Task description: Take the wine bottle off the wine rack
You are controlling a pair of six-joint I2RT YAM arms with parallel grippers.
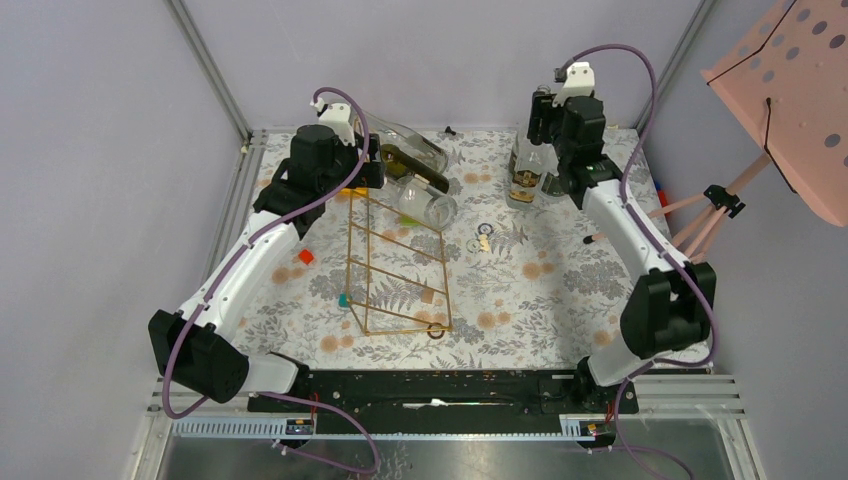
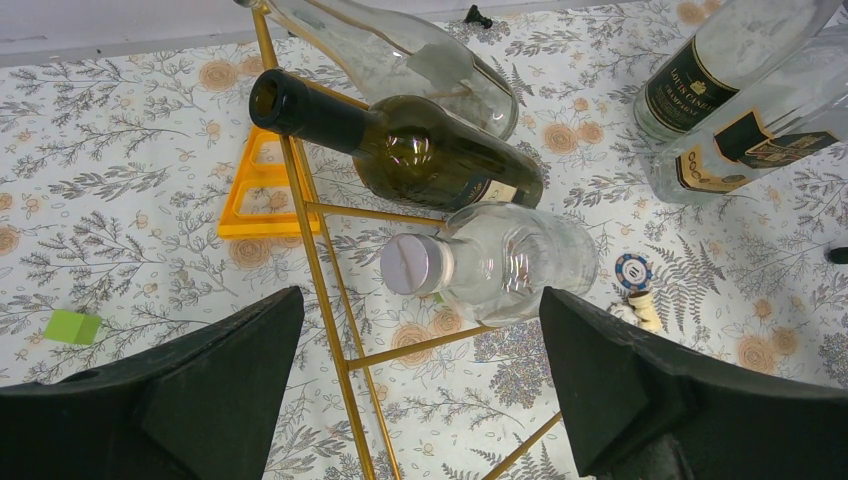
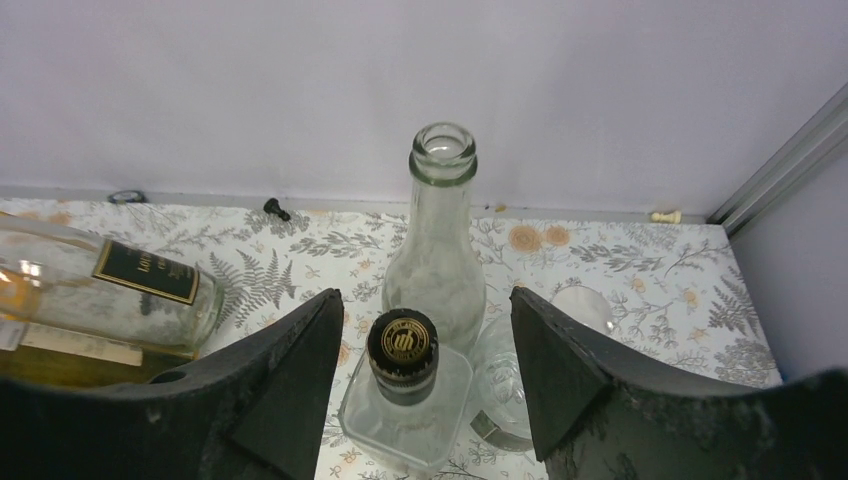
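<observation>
The gold wire wine rack (image 1: 398, 262) stands slanted at centre left and holds three bottles. In the left wrist view its rails (image 2: 312, 262) carry a clear bottle (image 2: 400, 50) at the top, a dark green wine bottle (image 2: 430, 155) with an open neck in the middle, and a clear capped bottle (image 2: 510, 265) below. My left gripper (image 2: 420, 385) is open and empty above the rack, close to the capped bottle, touching nothing. My right gripper (image 3: 425, 375) is open, its fingers on either side of a square clear bottle with a black cap (image 3: 404, 350), apart from it.
An orange triangle (image 2: 255, 190), a green cube (image 2: 70, 325), a poker chip (image 2: 633, 270) and a white chess piece (image 2: 645, 310) lie near the rack. A tall clear bottle (image 3: 437, 250), a glass (image 3: 500, 385) and labelled bottles (image 2: 720, 90) stand at the back right.
</observation>
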